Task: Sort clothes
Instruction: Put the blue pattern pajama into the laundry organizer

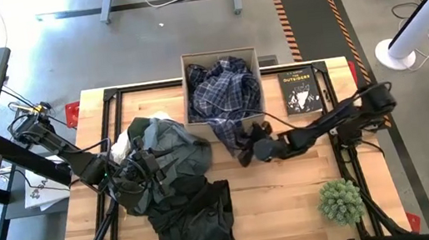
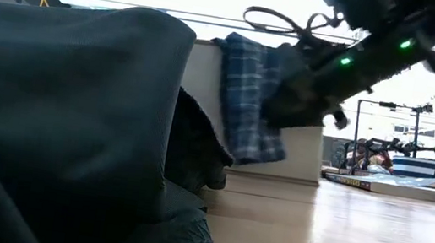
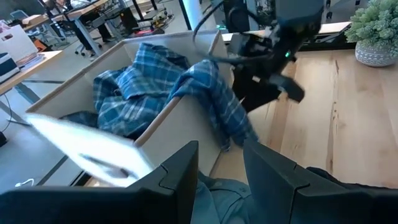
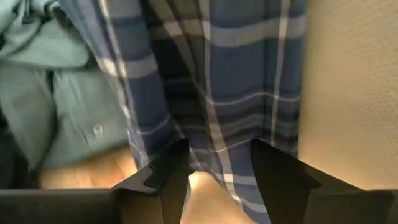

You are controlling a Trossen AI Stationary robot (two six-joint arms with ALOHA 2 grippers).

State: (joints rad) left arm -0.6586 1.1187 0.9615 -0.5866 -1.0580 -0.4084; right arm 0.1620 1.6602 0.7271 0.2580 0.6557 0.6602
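Right now your right tool sits just below the cardboard box near the far edge of the counter, at the hem of the plaid shirt, which fills the box and spills over its near wall to just above the counter. In the right wrist view the fingers stand apart with the plaid hanging just ahead of them and bare wood showing between; they grip nothing yet, so you should ease forward until fabric lies between both pads before you close, and take a thick fold instead of a single edge, since this thin woven cotton looks likely to slip or stretch. Lift up over the box wall, not straight outward, or the stiff cardboard rim may catch the cloth. Your left tool hovers over the heap at the left side of the counter, its fingers parted and empty, aimed toward the box. That heap is a soft grey-green garment mounded on a black garment that trails to the near edge, with a scrap of white garment peeking out at the left. A book lies right of the box, and a small plant sits near the right near corner.
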